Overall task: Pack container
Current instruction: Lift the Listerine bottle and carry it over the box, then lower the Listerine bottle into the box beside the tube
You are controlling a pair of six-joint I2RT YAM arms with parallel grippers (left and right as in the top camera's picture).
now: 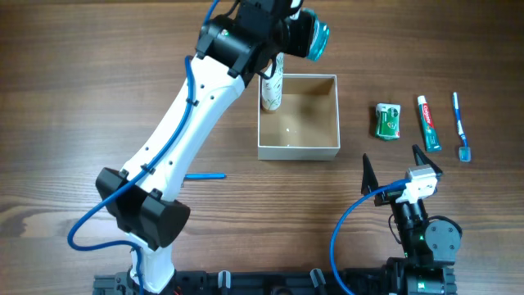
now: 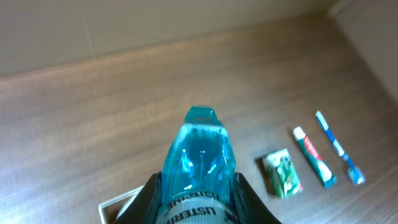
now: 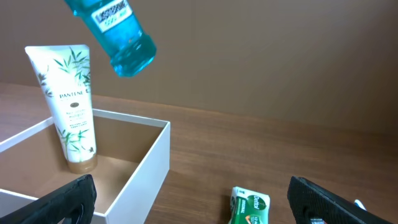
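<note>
Table (image 1: pixel 65 98): brown wood-grain surface carrying all items.

Left arm (image 1: pixel 184 123): white links with black joints and a blue cable. It reaches from the near edge diagonally towards the far side.

Container (image 1: pixel 299 152): square, shallow and open-topped, with white outer walls and a tan inside. It sits on the table at centre, ahead of the right arm and beside the left arm's forearm. The right wrist view shows its near right corner (image 3: pixel 152 168).

Left gripper (image 1: pixel 295 34): clamped on the bottle (image 1: pixel 318 41), one dark finger on each side of the body near the label (image 2: pixel 196 208). The bottle is translucent blue and is held in the air, clear of the container. In the overhead view it lies just beyond the far wall. In the right wrist view it (image 3: pixel 115 31) hangs tilted above the container.

Right gripper (image 1: pixel 397 164): jaws spread wide, nothing between them. It is well above the table, near the container's right front corner.

Tube (image 1: pixel 272 90): white with a green leaf print and a tan cap. It stands upright, cap down, inside the container at the far left corner (image 3: pixel 71 106).

Items to the right of the container lie in a row, well apart from it:
- Packet (image 1: pixel 388 120): green, nearest the container.
- Toothpaste (image 1: pixel 428 123): next to the right.
- Toothbrush (image 1: pixel 461 127): blue and white, outermost.

Stick (image 1: pixel 205 174): thin and blue, flat on the table beside the left arm.
</note>
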